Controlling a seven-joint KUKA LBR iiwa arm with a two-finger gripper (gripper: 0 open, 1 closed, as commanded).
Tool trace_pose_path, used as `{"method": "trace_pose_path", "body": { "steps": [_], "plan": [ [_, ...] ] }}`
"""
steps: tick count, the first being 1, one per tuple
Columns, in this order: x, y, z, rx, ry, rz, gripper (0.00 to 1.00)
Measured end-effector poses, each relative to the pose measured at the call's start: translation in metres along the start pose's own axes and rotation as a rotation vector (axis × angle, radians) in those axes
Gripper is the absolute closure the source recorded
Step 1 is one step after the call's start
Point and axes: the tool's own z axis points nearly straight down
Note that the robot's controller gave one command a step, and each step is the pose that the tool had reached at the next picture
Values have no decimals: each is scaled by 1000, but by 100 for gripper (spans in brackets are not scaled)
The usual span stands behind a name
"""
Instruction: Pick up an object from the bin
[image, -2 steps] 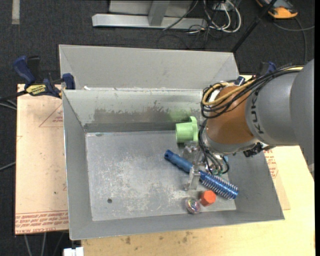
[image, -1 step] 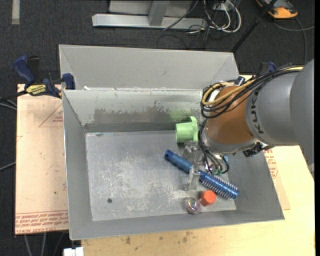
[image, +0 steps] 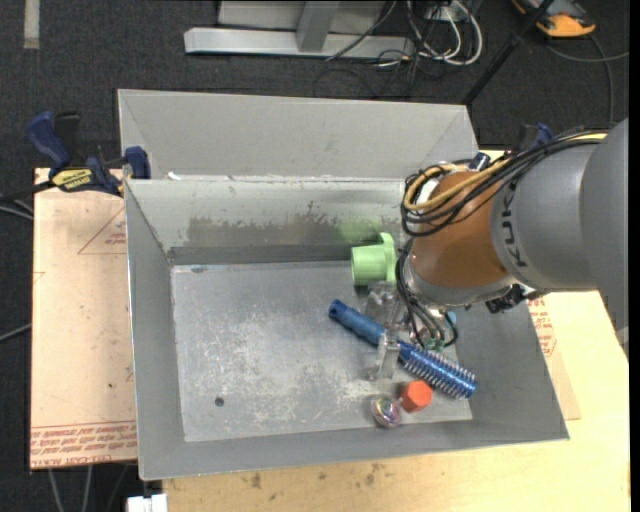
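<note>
My gripper (image: 384, 335) hangs low in the right half of the bin, under the orange wrist cover. It is open, one finger on either side of the handle of a blue brush (image: 356, 322). The brush lies slantwise, its handle pointing up-left and its bristled head (image: 440, 372) down-right of the gripper. A light green cylinder (image: 372, 261) lies just above the gripper, against the bin's back slope. Below the brush head, near the front wall, sit a small red-orange piece (image: 416, 396) and a shiny little ball (image: 385, 410).
The arm and its cables cover the bin's right side. The left half of the bin floor is bare scuffed metal.
</note>
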Motion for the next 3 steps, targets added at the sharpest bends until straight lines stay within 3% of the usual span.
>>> {"method": "trace_pose_path", "body": {
  "steps": [1, 2, 3],
  "plan": [
    [0, 0, 0, 0, -1, -1, 0],
    [-1, 1, 0, -1, -2, -2, 100],
    [-3, 2, -97, 1, -10, -3, 100]
  ]
}}
